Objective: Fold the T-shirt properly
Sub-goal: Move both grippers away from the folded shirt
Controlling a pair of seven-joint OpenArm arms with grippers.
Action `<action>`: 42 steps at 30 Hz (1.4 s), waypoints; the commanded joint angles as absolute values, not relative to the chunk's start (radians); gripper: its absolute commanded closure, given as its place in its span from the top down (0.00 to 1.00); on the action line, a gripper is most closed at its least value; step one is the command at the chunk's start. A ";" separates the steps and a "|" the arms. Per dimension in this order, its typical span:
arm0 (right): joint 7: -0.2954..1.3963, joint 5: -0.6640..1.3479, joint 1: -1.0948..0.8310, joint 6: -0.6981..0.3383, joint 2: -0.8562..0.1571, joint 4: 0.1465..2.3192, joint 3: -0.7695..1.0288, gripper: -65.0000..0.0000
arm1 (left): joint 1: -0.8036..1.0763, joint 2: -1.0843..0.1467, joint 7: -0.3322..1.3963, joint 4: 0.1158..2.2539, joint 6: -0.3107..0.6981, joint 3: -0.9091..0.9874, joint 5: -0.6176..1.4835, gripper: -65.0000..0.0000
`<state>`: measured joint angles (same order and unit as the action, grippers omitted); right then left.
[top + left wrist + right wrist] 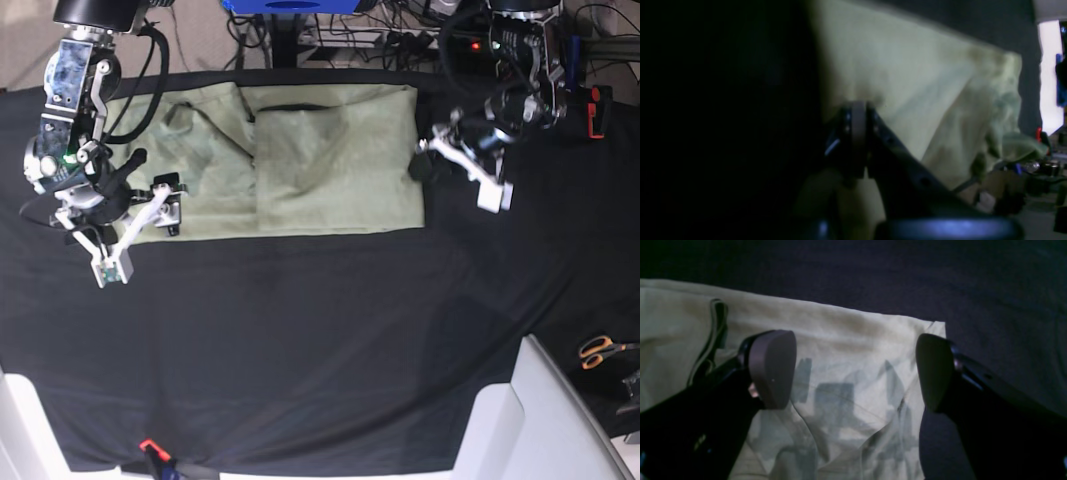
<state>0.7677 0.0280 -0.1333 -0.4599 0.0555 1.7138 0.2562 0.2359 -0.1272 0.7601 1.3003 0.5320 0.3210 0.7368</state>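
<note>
The pale sage-green T-shirt (300,160) lies partly folded on the black table cloth (320,320) at the back. My left gripper (420,166) is at the shirt's right edge. In the left wrist view its pads (857,133) are pressed together with the shirt's cloth (907,83) around them, so it looks shut on that edge. My right gripper (150,180) is at the shirt's lower-left corner. In the right wrist view it (853,373) is open, with its fingers (773,370) set either side of the shirt's corner (857,350), just above the cloth.
Orange-handled scissors (600,350) lie at the right edge. A white panel (530,420) stands at the front right. Cables and electronics (400,30) crowd the back edge, and a red item (597,110) sits at the back right.
</note>
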 commanded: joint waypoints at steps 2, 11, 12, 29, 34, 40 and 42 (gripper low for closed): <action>0.748 0.041 -0.130 -0.460 0.053 1.732 0.257 0.82 | 0.228 -0.130 0.748 1.264 0.545 0.320 0.751 0.00; 0.748 0.042 -0.134 -0.460 0.054 1.733 0.254 0.82 | 0.237 -0.128 0.608 1.194 0.518 0.320 0.613 0.00; 0.748 0.042 -0.134 -0.460 0.054 1.736 0.254 0.82 | 0.251 -0.130 0.608 1.227 0.516 0.323 0.613 0.00; 1.040 0.443 -0.101 -0.585 -0.099 1.649 0.634 0.83 | 0.415 -0.208 0.831 1.741 0.581 0.857 0.605 0.00; 1.193 0.648 -0.056 -0.698 -0.214 1.438 0.733 0.83 | 0.461 -0.239 0.829 1.733 0.642 0.901 0.602 0.00; 1.193 0.737 -0.018 -0.698 -0.278 1.182 0.733 0.95 | 0.450 -0.228 0.828 1.730 0.667 0.909 0.484 0.00; 1.153 0.742 -0.015 -0.698 -0.288 1.130 0.723 0.95 | 0.449 -0.220 0.828 1.728 0.667 0.908 0.453 0.00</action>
